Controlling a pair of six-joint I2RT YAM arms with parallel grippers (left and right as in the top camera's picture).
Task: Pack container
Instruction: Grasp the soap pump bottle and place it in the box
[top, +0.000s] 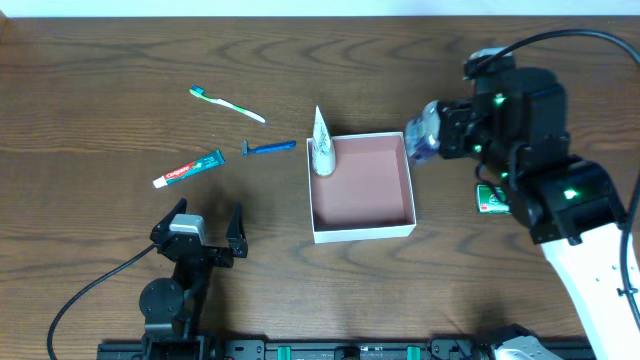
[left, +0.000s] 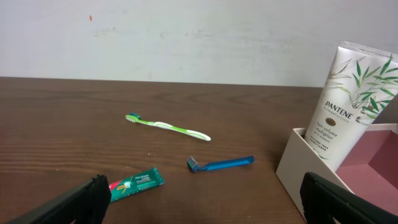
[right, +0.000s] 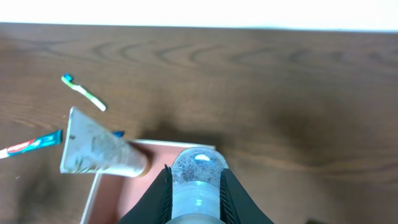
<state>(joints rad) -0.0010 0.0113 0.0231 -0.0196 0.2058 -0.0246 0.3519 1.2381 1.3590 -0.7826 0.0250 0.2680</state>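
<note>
The right gripper is clenching a clear bottle, with the container sitting just left of its jaws. The left gripper is resting released, well apart.

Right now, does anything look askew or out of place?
The white tube stands on its cap, slightly tilted, in the container's far left corner rather than lying flat. Nothing looks spilled or damaged.
</note>
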